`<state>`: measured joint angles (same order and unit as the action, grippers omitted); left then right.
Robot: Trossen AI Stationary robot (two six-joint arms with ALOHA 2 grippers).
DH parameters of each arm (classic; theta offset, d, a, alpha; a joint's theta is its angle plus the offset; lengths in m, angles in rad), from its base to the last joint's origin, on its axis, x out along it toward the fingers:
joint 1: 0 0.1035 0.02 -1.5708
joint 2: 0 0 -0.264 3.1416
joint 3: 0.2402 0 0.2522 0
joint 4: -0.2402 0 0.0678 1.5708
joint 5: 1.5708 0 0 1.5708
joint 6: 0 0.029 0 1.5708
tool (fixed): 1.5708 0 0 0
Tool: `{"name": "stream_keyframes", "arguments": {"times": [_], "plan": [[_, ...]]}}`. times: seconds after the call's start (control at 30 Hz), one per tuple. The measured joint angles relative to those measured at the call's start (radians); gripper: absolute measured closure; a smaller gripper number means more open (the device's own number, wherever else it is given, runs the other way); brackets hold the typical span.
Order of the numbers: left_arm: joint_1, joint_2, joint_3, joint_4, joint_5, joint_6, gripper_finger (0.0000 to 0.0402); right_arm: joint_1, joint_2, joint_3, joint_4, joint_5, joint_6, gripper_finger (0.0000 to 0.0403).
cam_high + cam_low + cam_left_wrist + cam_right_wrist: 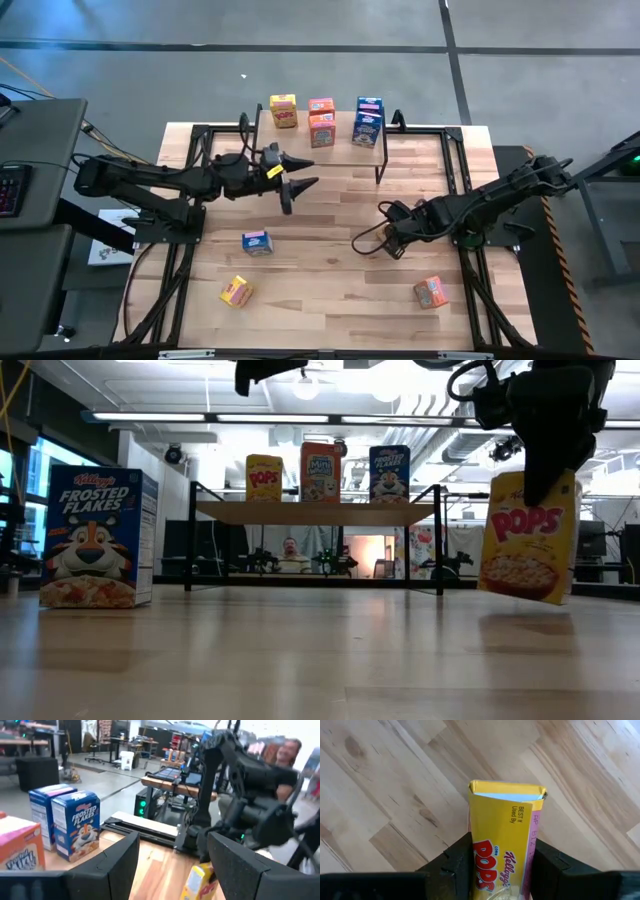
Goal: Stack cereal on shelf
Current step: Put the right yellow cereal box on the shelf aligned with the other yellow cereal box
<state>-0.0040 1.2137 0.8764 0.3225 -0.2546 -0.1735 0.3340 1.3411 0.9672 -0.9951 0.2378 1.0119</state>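
While clamped aloft, "POPS" box [502, 845]

We are seeing five boxes standing on the shelf [400, 140] at the table's [330, 300] far edge. Three more boxes are lying on the table: one [256, 242] left of center, one [236, 291] nearer the front left, one [431, 291] at front right. Another box [503, 840] is hanging clear above the table's right side.

You see: tabletop [330, 250] pale wood planks, smooth satin. Yellow cereal box [502, 840] printed cardboard, slight gloss. Shelf [318, 512] light wood top, black metal legs.
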Motion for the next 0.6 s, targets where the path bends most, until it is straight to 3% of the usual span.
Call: {"name": "stream_keyframes", "arguments": {"times": [0.47,0.6], "plan": [[-0.001,-0.002,0.0,-0.006,-0.018,0.02,0.0176,0.0,0.0,0.0,0.003,0.006,-0.047,0.0263],[-0.024,-0.002,0.0,-0.092,0.076,0.128,0.0176,-0.002,-0.004,0.0,0.043,-0.019,-0.093,0.0263]]}}
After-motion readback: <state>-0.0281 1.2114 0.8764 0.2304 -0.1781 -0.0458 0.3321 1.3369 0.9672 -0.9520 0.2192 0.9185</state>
